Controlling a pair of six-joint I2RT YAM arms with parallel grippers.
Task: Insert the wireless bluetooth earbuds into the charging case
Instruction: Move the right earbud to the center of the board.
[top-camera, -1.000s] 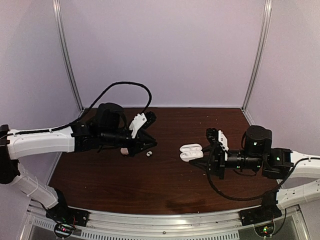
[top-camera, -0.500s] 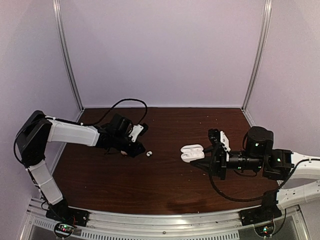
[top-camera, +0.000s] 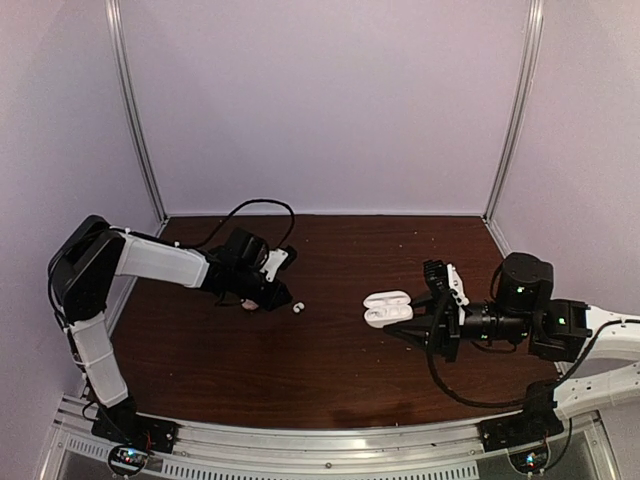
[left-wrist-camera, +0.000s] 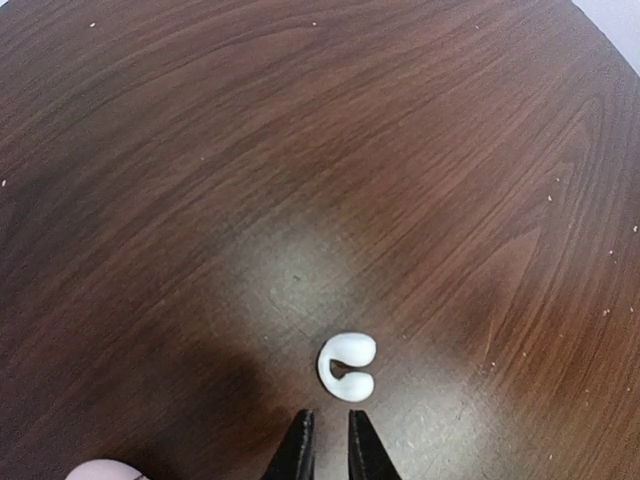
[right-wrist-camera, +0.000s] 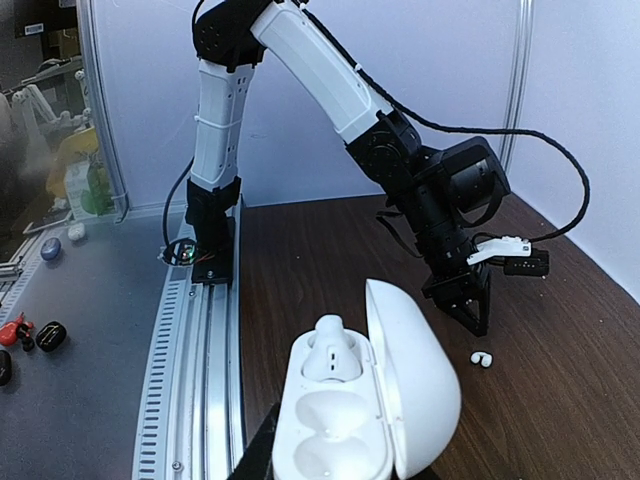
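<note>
One of the wireless bluetooth earbuds (left-wrist-camera: 347, 367), a tiny white C-shaped piece, lies on the dark wood table (left-wrist-camera: 450, 150). My left gripper (left-wrist-camera: 329, 440) points at it from just short of it, jaws a narrow slit apart with nothing between them. From above, this earbud (top-camera: 296, 308) sits just right of the left gripper (top-camera: 282, 302). My right gripper (top-camera: 403, 324) is shut on the white charging case (right-wrist-camera: 350, 420), held above the table with its lid (right-wrist-camera: 415, 390) open. Another earbud (right-wrist-camera: 328, 352) sits in the case's far slot; the near slot is empty.
A small pinkish object (top-camera: 247, 303) lies on the table beside the left gripper. A slotted metal rail (top-camera: 300, 440) runs along the near edge. Upright metal posts (top-camera: 135, 120) stand at the back corners against pale walls.
My left arm has come down from a raised pose and its gripper now rests low next to the loose earbud. The right gripper with the case has shifted slightly to the right.
</note>
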